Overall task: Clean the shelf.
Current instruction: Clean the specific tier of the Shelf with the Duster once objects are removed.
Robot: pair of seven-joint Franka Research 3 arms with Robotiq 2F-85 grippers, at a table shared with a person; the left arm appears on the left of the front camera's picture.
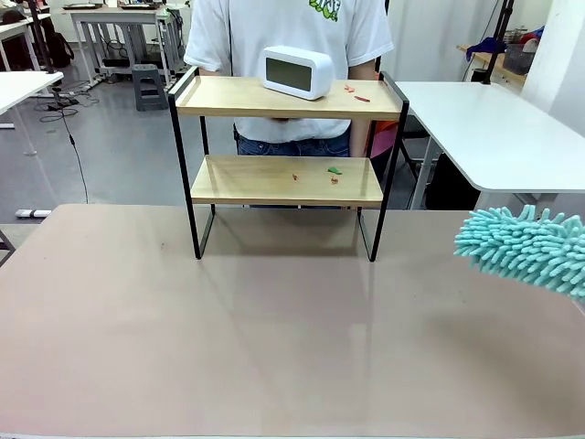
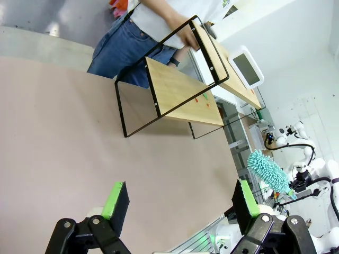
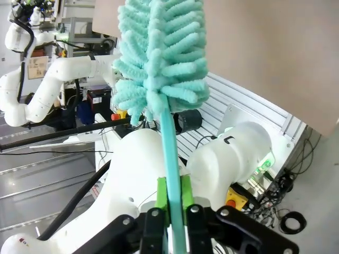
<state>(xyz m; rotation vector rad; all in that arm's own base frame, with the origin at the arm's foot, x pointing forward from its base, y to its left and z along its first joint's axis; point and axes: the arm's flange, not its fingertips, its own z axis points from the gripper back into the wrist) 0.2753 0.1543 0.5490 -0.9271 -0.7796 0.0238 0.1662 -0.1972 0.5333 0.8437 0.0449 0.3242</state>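
now right end effector (image 3: 172, 194) grips teal duster (image 3: 159, 63); clock (image 1: 297, 71) sits atop shelf (image 1: 265, 179).

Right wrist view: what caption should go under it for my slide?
The right gripper clamps a fluffy teal duster by its handle.

the shelf (image 1: 247, 178) is a small two-tier rack: two light wooden boards in a thin black metal frame on four legs. it stands upright at the table's (image 1: 274, 347) 12 o'clock edge, its long side facing 6 o'clock. a white clock (image 1: 297, 71) sits near the middle of the top board, with small red scraps (image 1: 356, 93) lying toward 3 o'clock of it. the lower board holds an orange bit (image 1: 294, 176) near its centre and a green scrap (image 1: 335, 170) toward 3 o'clock.
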